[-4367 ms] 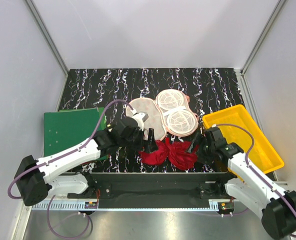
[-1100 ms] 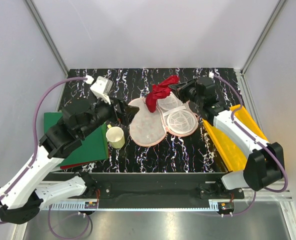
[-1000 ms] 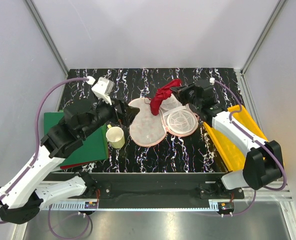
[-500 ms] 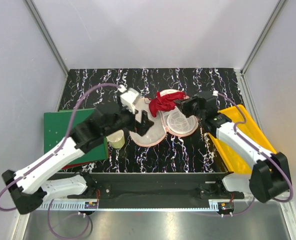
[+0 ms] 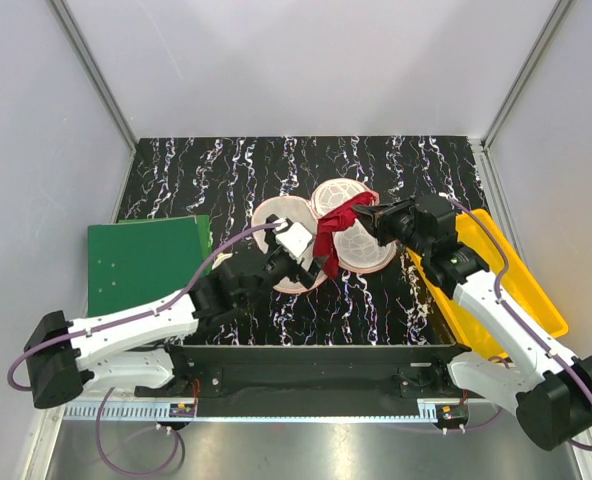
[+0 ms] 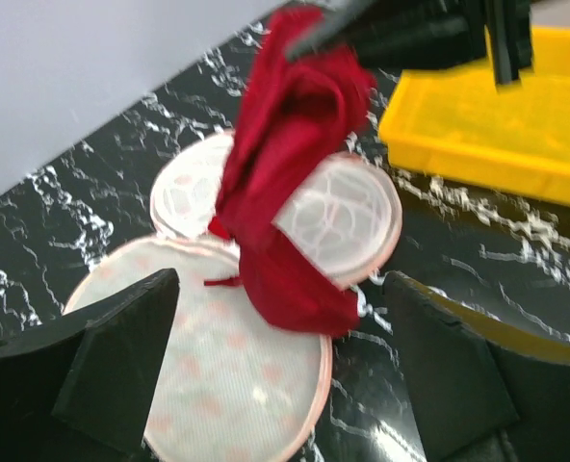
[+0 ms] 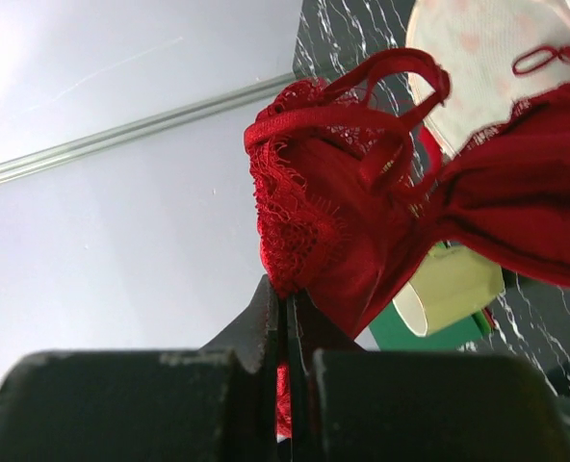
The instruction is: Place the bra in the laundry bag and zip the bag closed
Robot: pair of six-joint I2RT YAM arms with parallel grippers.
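While the right gripper (image 7: 287, 313) clamps the bra (image 5: 337, 226), the red garment dangles from its tips, just ahead of the wide-spread left gripper (image 6: 285, 375), over the laundry bag (image 5: 364, 247) lying below both

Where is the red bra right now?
In the top view, centre table: the bra dangles from the shut right gripper, over the open laundry bag.

the red bra (image 6: 290, 183) hangs from the black right fingers (image 6: 401, 38) at the top, pinched tight. its low end hangs just over the open laundry bag (image 6: 237, 385) on the black tabletop (image 6: 458, 250). a yellow tray (image 6: 478, 125) sits to the right. the left fingers (image 6: 121, 366) stand wide apart, one on each side.
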